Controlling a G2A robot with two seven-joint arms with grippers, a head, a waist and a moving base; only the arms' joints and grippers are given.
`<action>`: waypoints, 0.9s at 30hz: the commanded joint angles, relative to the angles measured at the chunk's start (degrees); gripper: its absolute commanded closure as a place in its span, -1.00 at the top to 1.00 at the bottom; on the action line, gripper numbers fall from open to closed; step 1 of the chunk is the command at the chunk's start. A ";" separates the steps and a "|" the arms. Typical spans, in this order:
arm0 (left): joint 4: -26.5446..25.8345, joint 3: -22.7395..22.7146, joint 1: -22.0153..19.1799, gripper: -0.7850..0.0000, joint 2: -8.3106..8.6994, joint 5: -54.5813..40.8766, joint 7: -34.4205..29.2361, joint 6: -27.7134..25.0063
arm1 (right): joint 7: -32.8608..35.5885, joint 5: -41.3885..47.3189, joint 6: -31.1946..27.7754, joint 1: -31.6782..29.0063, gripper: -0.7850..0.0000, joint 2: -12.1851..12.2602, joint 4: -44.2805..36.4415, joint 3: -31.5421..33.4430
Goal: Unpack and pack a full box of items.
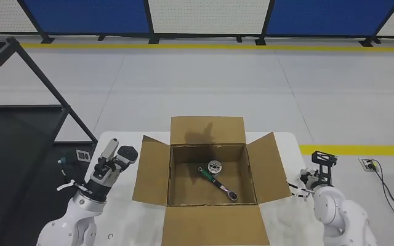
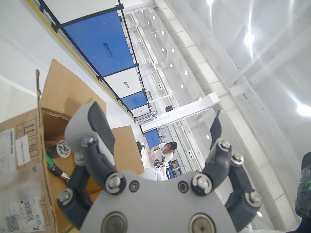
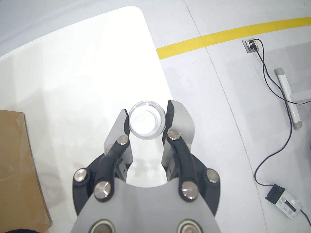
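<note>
Unpacking, prob.: R gripper (image 3: 147, 120) pinching cup (image 3: 145, 132) at table's (image 3: 85, 61) right edge; L gripper (image 2: 158, 120) gaping, empty. Next: releasing cup upright.

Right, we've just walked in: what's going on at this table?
A two-armed robot is working at an open cardboard box on a white table. Its right tool is shut on a small clear cup over the table beside the box. Its left tool is open and empty on the box's other side. A green-handled wrench and a small round part lie in the box.
</note>
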 commanded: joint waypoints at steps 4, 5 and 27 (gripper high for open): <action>-0.10 -0.11 0.34 1.00 0.03 -0.11 0.15 -0.20 | 0.67 0.06 -0.44 0.24 0.69 0.11 0.61 -0.29; -0.11 -0.15 0.40 1.00 0.04 -0.12 0.14 -0.23 | 0.67 0.16 -0.41 0.19 0.78 0.14 0.58 -0.22; 0.52 -0.71 0.40 1.00 0.20 -1.14 0.11 -0.92 | 0.79 10.13 -8.26 -11.95 1.00 1.24 -35.72 7.00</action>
